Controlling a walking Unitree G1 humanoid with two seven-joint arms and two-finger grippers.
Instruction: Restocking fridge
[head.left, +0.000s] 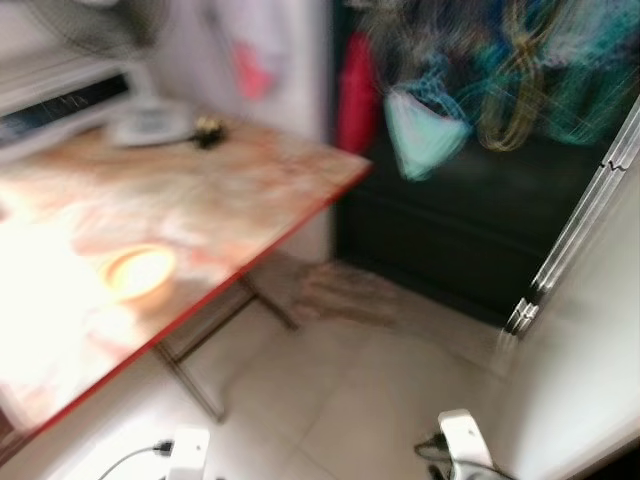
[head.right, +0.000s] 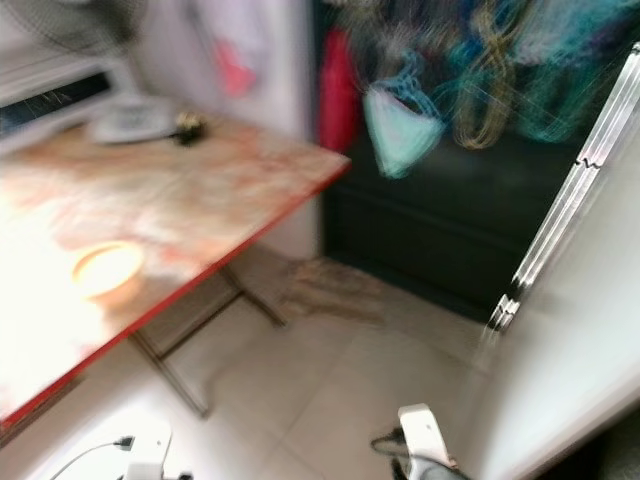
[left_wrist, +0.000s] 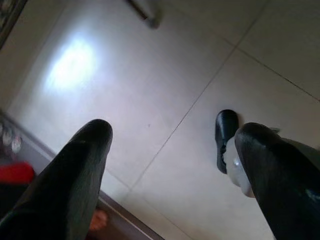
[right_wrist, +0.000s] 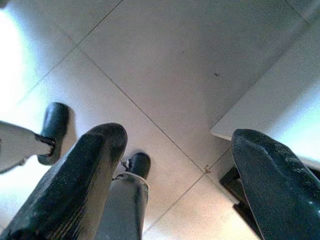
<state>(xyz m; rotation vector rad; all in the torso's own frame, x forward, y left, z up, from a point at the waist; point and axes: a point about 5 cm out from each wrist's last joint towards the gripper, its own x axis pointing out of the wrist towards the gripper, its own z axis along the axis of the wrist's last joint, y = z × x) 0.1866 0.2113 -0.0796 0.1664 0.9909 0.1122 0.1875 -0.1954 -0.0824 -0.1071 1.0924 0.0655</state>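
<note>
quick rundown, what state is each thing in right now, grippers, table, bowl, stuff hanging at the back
left gripper: fingers open, empty, hanging over the floor tiles
right gripper: fingers open, empty, hanging over the floor
table: standing, folding legs out
bowl: upright on the table, contents washed out by glare
hanging bags: hung up at the back, blurred
white door: at the robot's right, open or shut unclear

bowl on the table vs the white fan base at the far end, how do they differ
The bowl sits near the table's red front edge, glowing orange in strong light; the white fan base stands at the far end, paler and out of the glare. The bowl looks deeper, the fan base flatter and wider. A small dark object lies beside the fan base; nothing shows beside the bowl. Both are round, blurred, and rest on the same tabletop.
</note>
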